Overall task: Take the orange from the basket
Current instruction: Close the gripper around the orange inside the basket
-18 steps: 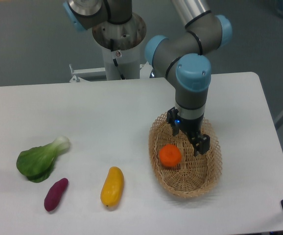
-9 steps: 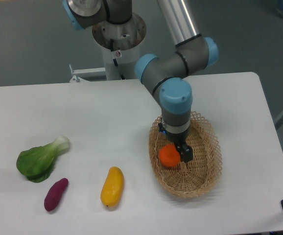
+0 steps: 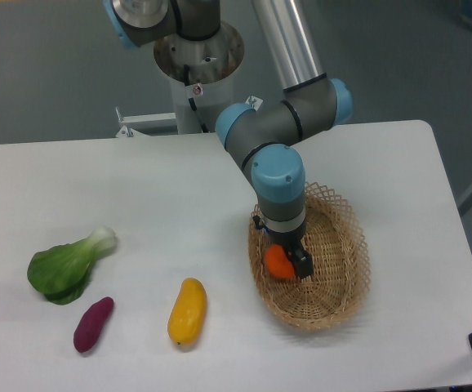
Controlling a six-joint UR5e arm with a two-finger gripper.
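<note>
The orange lies in the left part of the woven wicker basket on the white table. My gripper points straight down into the basket and has come down over the orange. One dark finger stands at the orange's right side. The other finger is mostly hidden under the wrist. The jaws look spread, with the orange between them. The wrist covers the orange's upper right part.
A yellow-orange oblong fruit, a purple sweet potato and a green bok choy lie on the table's left half. The robot's base stands behind the table. The table's right edge is close to the basket.
The arm has swung left and lowered. The gripper went from above the basket's middle, right of the orange, down onto the orange. The orange has not moved.
</note>
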